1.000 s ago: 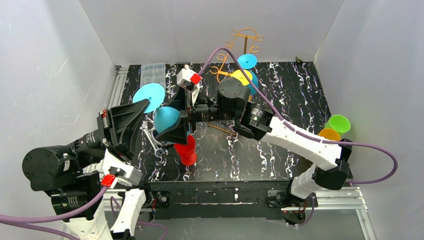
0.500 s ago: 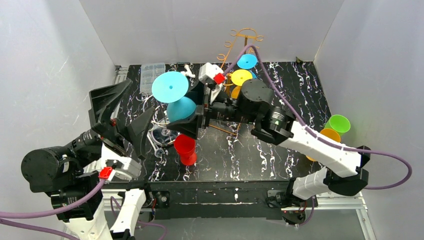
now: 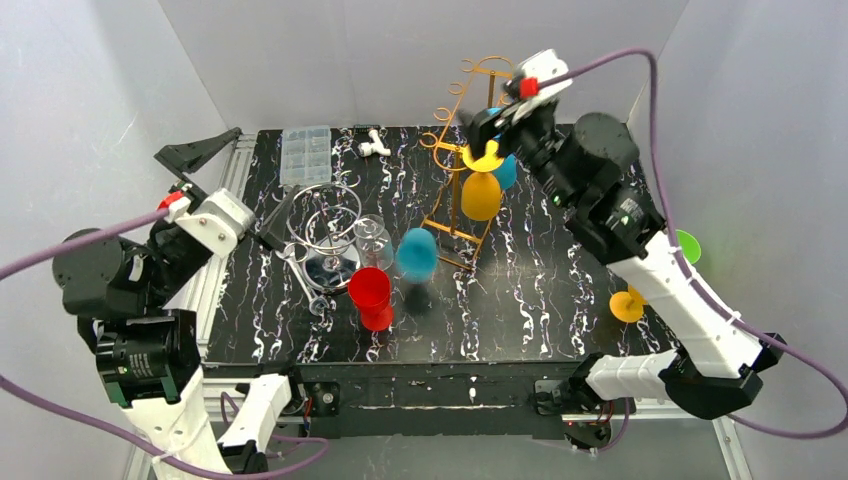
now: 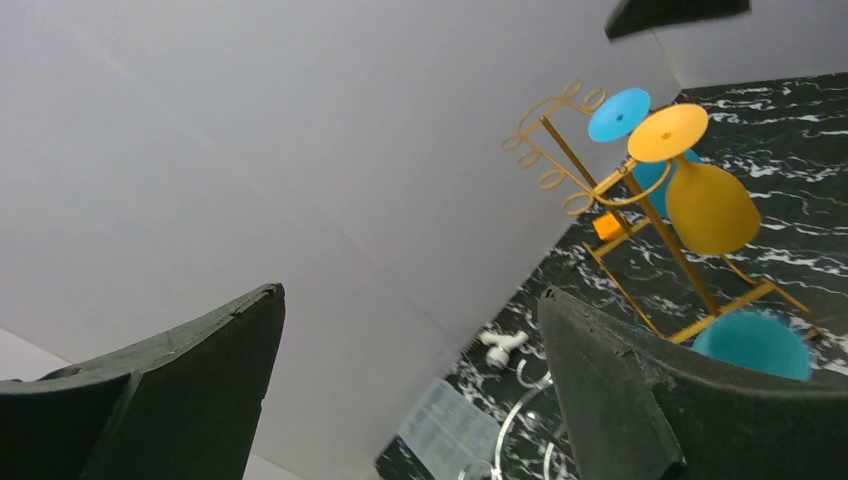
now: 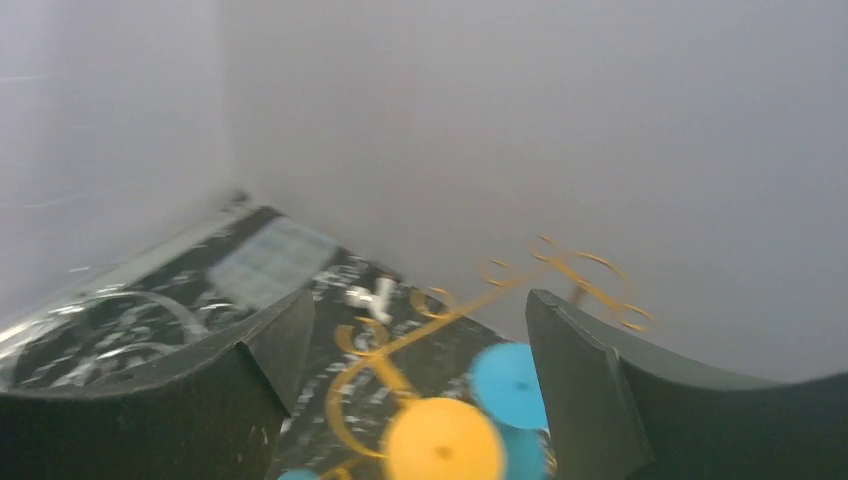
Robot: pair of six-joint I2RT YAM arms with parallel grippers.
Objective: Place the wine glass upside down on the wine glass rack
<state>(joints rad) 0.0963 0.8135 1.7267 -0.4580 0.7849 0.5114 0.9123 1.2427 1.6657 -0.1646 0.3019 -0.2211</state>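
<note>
A teal wine glass (image 3: 416, 254) shows blurred over the table between the red cup and the gold rack (image 3: 452, 200); neither gripper holds it. Its bowl (image 4: 750, 345) also peeks past my left finger. On the rack (image 4: 600, 190) hang a yellow glass (image 3: 481, 192) and a blue glass (image 3: 506, 170), both upside down. My right gripper (image 3: 487, 128) is high by the rack top, open and empty (image 5: 418, 305), above the yellow base (image 5: 440, 440) and blue base (image 5: 508, 385). My left gripper (image 3: 240, 185) is open at the table's left edge, also empty (image 4: 410, 300).
A red cup (image 3: 372, 296) stands front centre beside a silver wire rack (image 3: 325, 225) and a clear glass (image 3: 372, 238). A clear compartment box (image 3: 306, 150) lies at the back left. A green cup (image 3: 682, 246) and an orange glass (image 3: 628, 304) sit at the right edge.
My left gripper opened and pulled back to the left. The right arm swung up and right to the rack top. The teal glass left both grippers and now is in mid-air by the red cup.
</note>
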